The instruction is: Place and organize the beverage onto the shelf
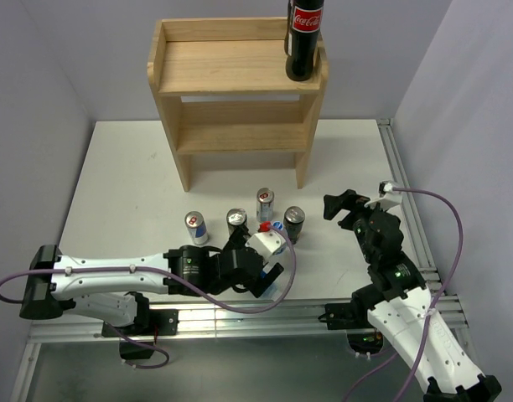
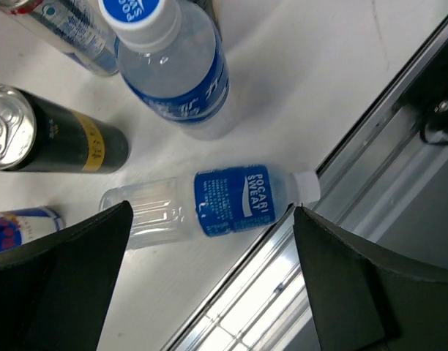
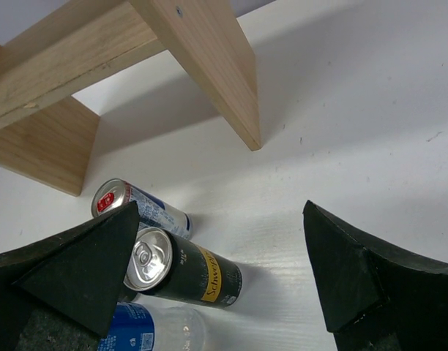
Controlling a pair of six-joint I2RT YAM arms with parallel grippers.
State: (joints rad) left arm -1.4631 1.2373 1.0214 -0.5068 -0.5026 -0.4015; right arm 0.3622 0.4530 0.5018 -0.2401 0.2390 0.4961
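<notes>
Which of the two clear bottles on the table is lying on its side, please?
The Pocari Sweat bottle under the left gripper lies flat; the other bottle stands upright, cap up.

The dark bottle [image 1: 304, 46] standing on the top board of the shelf [image 1: 223, 67] wears a red label reading "Coca-Cola". The clear bottle [image 2: 209, 208] lying on the counter [image 2: 319, 66] has a blue label reading "POCARI SWEAT". The black can [image 3: 184, 274] shows "Schwe…" in script on its yellow band; the rest cannot be read.
</notes>
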